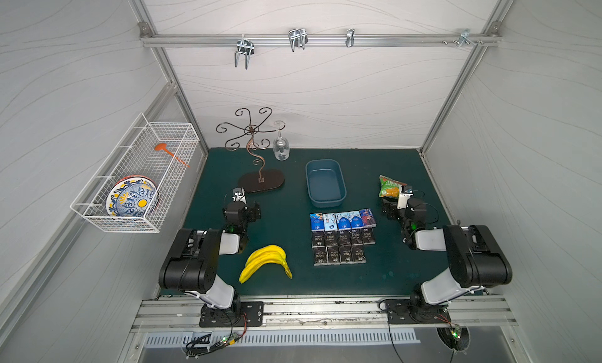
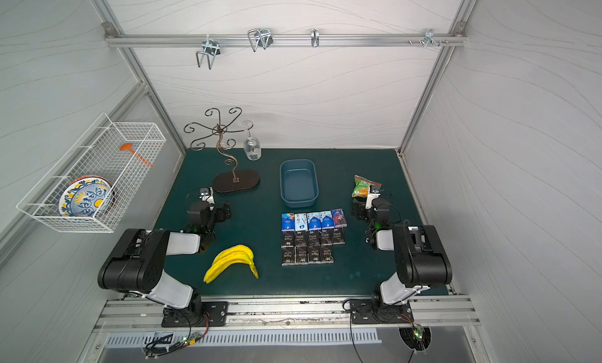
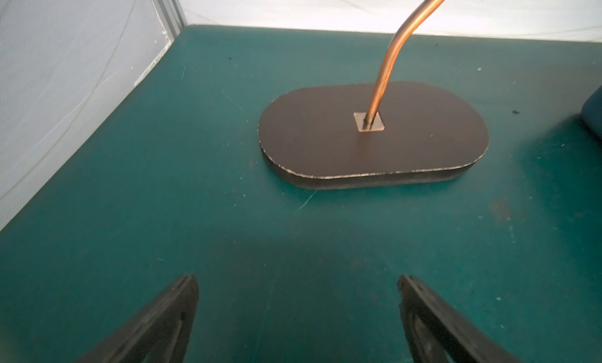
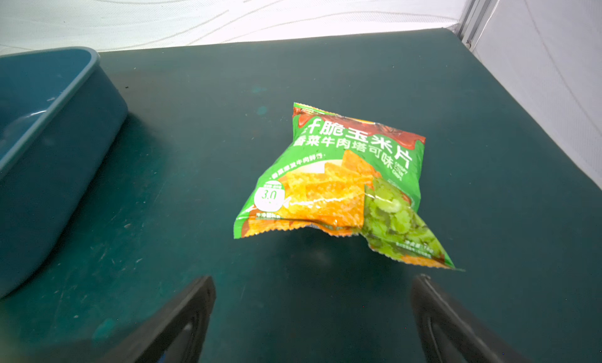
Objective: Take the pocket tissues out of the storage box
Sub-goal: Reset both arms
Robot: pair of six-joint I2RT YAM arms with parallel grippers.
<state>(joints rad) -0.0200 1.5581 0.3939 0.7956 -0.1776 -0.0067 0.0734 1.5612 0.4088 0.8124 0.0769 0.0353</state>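
The dark green counter (image 1: 407,169) is filling the floor of the white-walled cell. A white wire basket (image 1: 169,130) is hanging on the wall at the robot's left, and a patterned plate (image 1: 132,198) is leaning inside it.

A curly metal stand (image 1: 260,180) is sitting at the far left of the counter, with a wine glass (image 1: 281,148) hanging upside down from one of its arms.

The storage box (image 1: 326,202) is sitting near the middle, toward the back. In both top views its floor is showing bare (image 2: 298,201).

The pocket tissues (image 1: 342,237) are lying flat on the counter, out of the box and a little apart from its near wall. They are forming three tidy rows in both top views (image 2: 312,237): blue-and-white packets with one purple-blue at the far row, then two rows of black ones.

A bunch of yellow bananas (image 1: 267,262) is lying to the left of the tissues.

A green-orange snack bag (image 4: 335,182) is lying at the right, just ahead of the right hand (image 4: 314,280), whose jaws are standing wide apart with nothing between them.

The left hand (image 3: 298,280) is pointing at the stand's base (image 3: 371,133), jaws likewise spread wide and gripping nothing.
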